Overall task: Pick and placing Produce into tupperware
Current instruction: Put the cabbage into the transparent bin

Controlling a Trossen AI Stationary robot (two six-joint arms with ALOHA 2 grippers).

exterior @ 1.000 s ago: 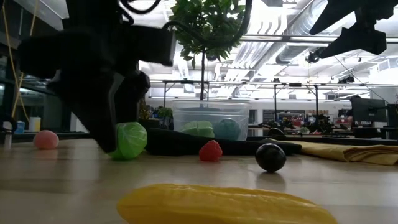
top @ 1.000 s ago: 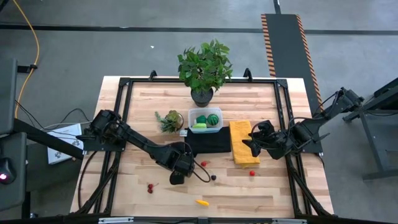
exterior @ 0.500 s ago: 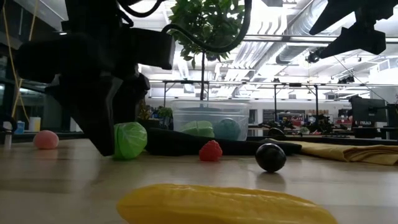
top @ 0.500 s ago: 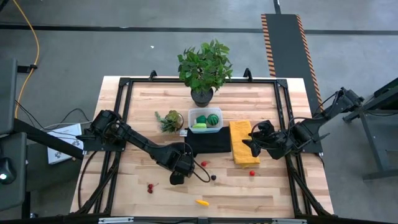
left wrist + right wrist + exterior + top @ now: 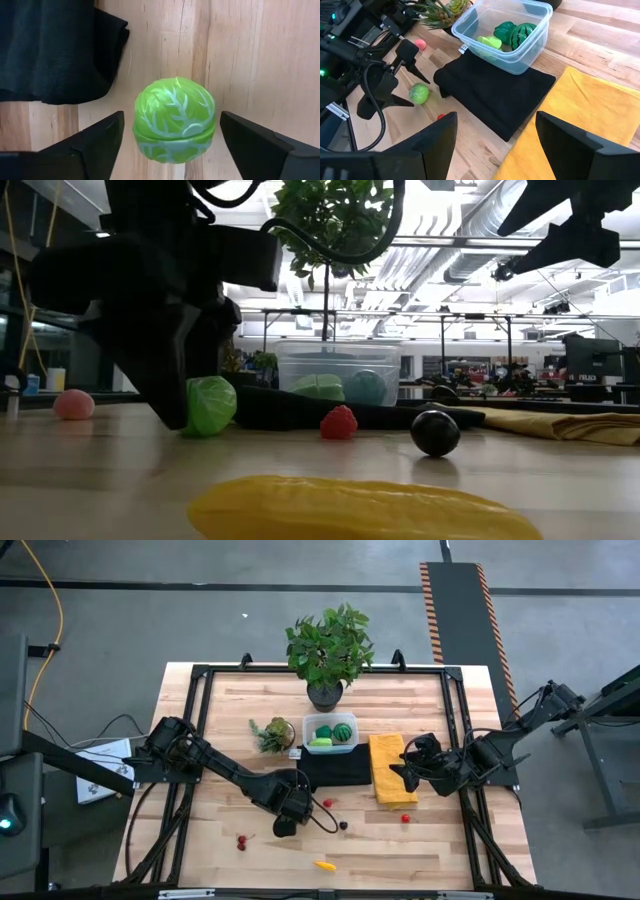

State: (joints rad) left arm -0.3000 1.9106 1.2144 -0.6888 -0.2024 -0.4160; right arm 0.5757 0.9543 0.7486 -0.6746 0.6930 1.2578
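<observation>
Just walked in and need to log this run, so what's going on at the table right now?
The left gripper is down at the table with its fingers open on either side of a light green cabbage, just off the edge of the black cloth; it has not closed on it. The tupperware already holds a few green pieces. A yellow piece, red berries and a dark ball lie loose on the wood. The right gripper waits, open, above the yellow cloth.

The tupperware [image 5: 330, 732] sits on the black cloth's [image 5: 335, 769] far edge; a cabbage [image 5: 174, 119] lies just off the cloth's near-left corner, a yellow cloth [image 5: 392, 770] to its right.
</observation>
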